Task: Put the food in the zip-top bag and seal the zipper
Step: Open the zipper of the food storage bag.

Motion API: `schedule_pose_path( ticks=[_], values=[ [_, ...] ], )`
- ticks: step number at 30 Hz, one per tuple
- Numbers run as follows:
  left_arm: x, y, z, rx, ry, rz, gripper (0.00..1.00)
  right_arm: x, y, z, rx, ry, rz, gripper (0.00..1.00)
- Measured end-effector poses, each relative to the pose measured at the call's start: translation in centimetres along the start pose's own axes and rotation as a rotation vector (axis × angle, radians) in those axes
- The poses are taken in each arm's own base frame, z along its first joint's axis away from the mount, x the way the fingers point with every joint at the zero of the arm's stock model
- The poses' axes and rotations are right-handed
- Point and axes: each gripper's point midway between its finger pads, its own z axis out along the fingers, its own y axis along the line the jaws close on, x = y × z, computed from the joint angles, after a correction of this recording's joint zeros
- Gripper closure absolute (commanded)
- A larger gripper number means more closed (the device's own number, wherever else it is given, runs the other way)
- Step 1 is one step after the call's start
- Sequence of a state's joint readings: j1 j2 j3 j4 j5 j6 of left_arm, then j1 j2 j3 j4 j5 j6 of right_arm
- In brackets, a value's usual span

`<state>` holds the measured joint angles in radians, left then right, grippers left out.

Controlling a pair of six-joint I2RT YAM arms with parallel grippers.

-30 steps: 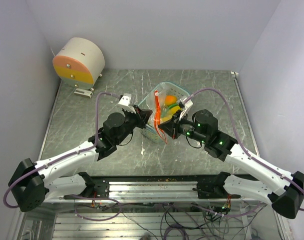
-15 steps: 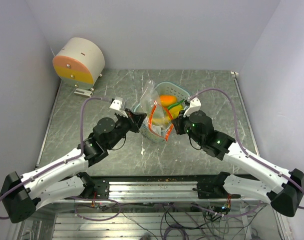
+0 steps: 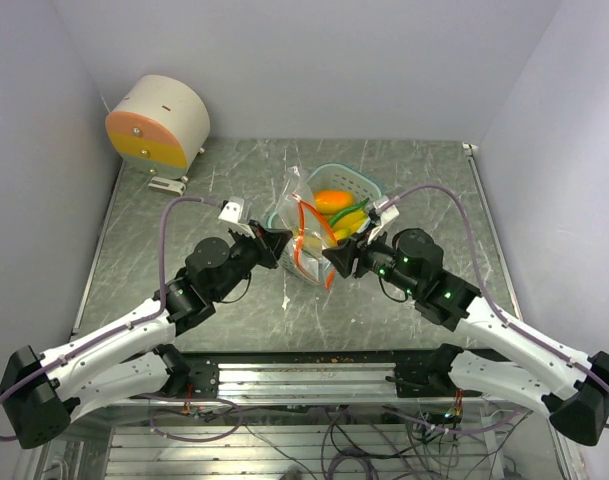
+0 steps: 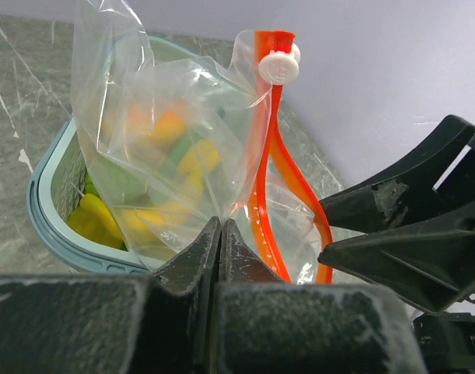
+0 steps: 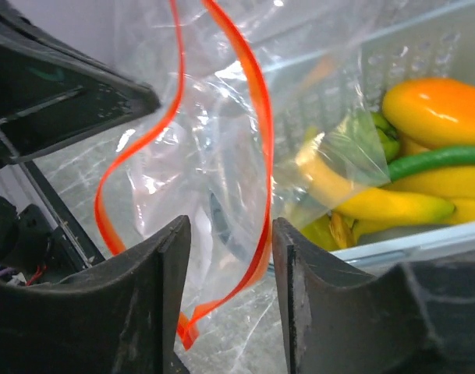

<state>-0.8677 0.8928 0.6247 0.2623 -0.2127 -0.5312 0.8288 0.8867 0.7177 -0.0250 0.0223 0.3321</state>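
Note:
My left gripper (image 3: 281, 243) is shut on a fold of the clear zip-top bag (image 3: 295, 215) and holds it up in front of the pale teal basket (image 3: 370, 188). In the left wrist view the shut gripper (image 4: 220, 226) pinches the plastic beside the red-orange zipper (image 4: 272, 167), whose white slider (image 4: 279, 67) is at the top. My right gripper (image 3: 335, 258) is open; in its wrist view (image 5: 231, 230) the zipper strip (image 5: 259, 117) hangs between the fingers. The food lies in the basket: mango (image 5: 436, 109), banana (image 5: 377, 201), green pepper (image 5: 436, 160).
A round white and orange device (image 3: 159, 125) stands at the back left. A small white mark shows on the grey table (image 3: 184, 215) in front of the basket. Walls close the sides and back.
My left gripper pulled back to the left with the bag, spreading its mouth. My right gripper stayed by the bag, turned a little and opened.

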Motion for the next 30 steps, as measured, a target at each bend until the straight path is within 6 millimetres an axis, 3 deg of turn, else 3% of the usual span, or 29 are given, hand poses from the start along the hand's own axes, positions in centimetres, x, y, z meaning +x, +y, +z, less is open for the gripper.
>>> schedule_pose_path(
  ticks=[6, 13, 16, 20, 25, 28, 30],
  values=[
    [0.4, 0.0, 0.1, 0.002, 0.013, 0.001, 0.93, 0.1, 1.0, 0.8, -0.059, 0.001, -0.02, 0.39],
    [0.0, -0.3, -0.2, 0.016, 0.005, -0.005, 0.93, 1.0, 0.3, 2.5, -0.038, 0.022, -0.044, 0.38],
    [-0.2, -0.8, -0.4, 0.041, 0.005, -0.008, 0.93, 1.1, -0.1, 3.2, -0.018, 0.015, -0.051, 0.52],
    [0.2, -1.5, -0.6, 0.084, 0.025, -0.007, 0.93, 0.5, -0.5, 3.8, 0.006, -0.016, -0.057, 1.0],
    [1.1, -1.8, -0.9, 0.109, 0.059, -0.004, 0.92, -0.3, -1.8, 4.2, 0.088, -0.054, -0.034, 1.0],
    [0.9, -1.5, -1.7, 0.098, 0.067, 0.002, 0.77, -0.8, -3.8, 3.9, 0.208, -0.085, -0.003, 1.0],
    [0.4, -1.1, -2.5, 0.078, 0.057, 0.005, 0.46, -0.9, -5.1, 3.5, 0.286, -0.1, 0.015, 1.0]
  ],
)
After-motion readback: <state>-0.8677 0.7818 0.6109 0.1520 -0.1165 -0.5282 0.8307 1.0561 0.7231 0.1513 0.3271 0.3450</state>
